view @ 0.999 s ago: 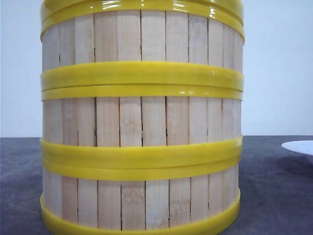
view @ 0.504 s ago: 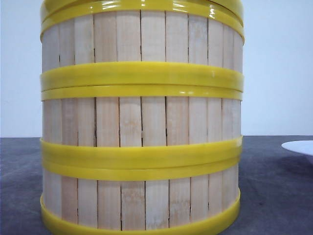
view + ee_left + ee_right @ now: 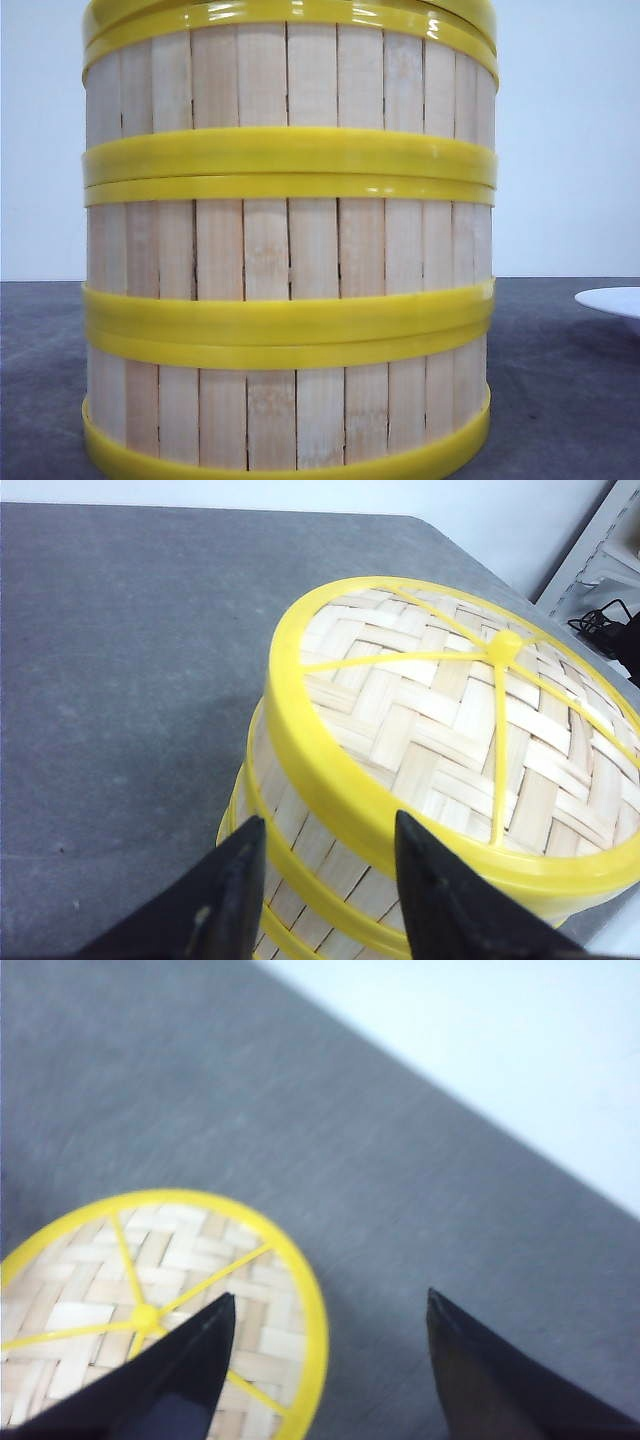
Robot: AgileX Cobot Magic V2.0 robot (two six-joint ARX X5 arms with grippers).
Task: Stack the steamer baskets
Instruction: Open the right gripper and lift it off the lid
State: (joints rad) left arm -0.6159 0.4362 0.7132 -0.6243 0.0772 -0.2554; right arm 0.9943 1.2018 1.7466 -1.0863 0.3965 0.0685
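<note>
Three baskets [image 3: 290,250] stacked in one column on the grey table [image 3: 560,380], right in front of the front cam, filling most of that view; rims line up, seams look flush, no visible offset between tiers. Lid [image 3: 470,720] sits on top, woven face with yellow spokes and centre knob, seated level as far as the wrist views show. Stack looks done, task seems at or near its end. Left gripper [image 3: 325,895] is spread apart, empty, fingers hanging just beside the lid rim and upper wall, not clearly touching; one finger is over the rim edge. Right gripper [image 3: 325,1360] also spread wide and empty, above the lid's edge, one finger over the weave, the other over bare table. White plate [image 3: 612,300] off to the right, well apart from the stack. Risks: the left finger is close to the rim, so a sideways or downward move could clip the lid or nudge the top tier and shift or topple the column; tall narrow stack, tiers probably just rest on each other. Right finger dropping could catch the lid. Safest pull-out is probably straight up and away.
</note>
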